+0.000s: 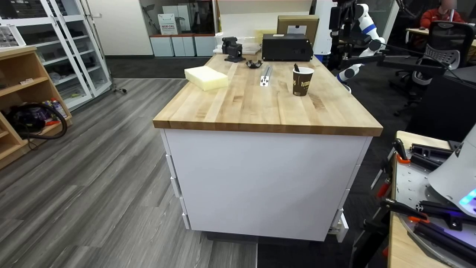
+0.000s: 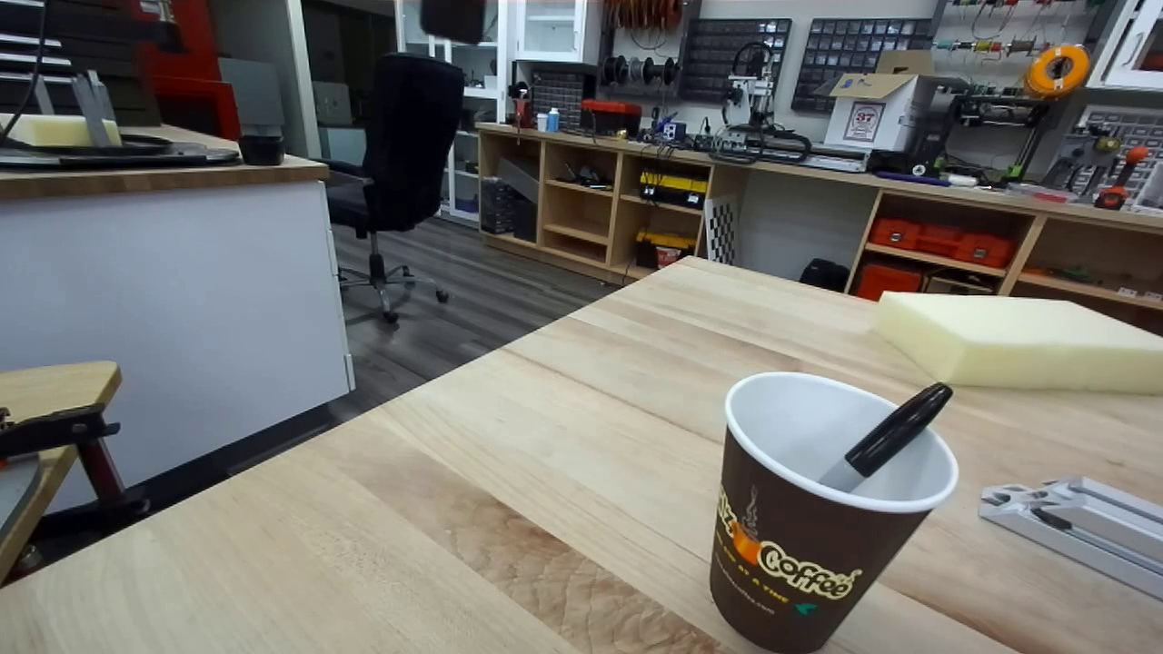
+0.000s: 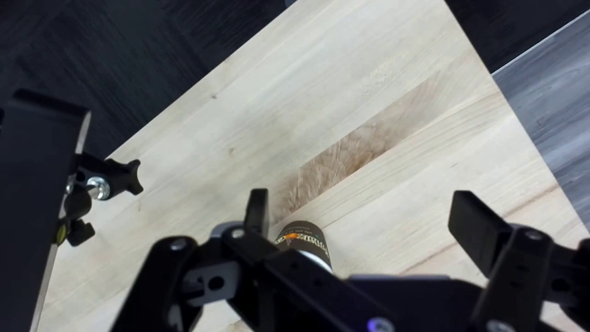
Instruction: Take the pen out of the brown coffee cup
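You are holding the end effector (image 3: pixel 362 214) spread wide above the worktop (image 3: pixel 415 83), pinching nothing. In the wrist view the paper coffee cup (image 3: pixel 304 237) is showing just inside the finger (image 3: pixel 256 210) on the left, partly hidden behind it, so your target is lying off-centre, away from the worktop's short edge on the right; its small look is suggesting that you are hovering well above. In both exterior views the marker pen (image 2: pixel 899 431) is standing in the cup, black cap up past the rim, its long axis leaning toward the long edge where the foam block (image 1: pixel 206 78) is lying. The wrist view is not showing the pen; its lean is probably running askew to your closing line, so the coming move is likely calling for centring, then a turn.
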`<action>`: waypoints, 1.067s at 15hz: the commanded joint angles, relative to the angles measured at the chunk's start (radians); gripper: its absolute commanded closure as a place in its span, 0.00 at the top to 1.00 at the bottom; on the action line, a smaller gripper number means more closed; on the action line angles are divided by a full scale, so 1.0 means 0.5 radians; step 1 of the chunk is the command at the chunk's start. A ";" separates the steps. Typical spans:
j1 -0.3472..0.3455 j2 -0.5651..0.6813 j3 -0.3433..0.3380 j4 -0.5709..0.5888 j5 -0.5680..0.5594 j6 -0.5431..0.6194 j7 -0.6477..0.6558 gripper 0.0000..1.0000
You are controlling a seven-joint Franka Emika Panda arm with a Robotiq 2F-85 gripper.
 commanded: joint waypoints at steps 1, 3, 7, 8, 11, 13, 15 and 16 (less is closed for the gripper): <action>0.015 0.204 0.009 0.224 -0.017 0.036 -0.061 1.00; 0.021 0.299 0.016 0.321 -0.001 0.059 -0.099 1.00; 0.016 0.503 0.033 0.493 -0.015 0.152 -0.160 1.00; 0.014 0.563 0.036 0.556 -0.014 0.154 -0.178 1.00; 0.006 0.530 0.041 0.492 0.001 0.146 -0.141 1.00; 0.004 0.540 0.040 0.490 0.001 0.146 -0.141 1.00; 0.003 0.534 0.040 0.490 0.001 0.145 -0.141 1.00; 0.003 0.537 0.040 0.493 0.003 0.156 -0.145 1.00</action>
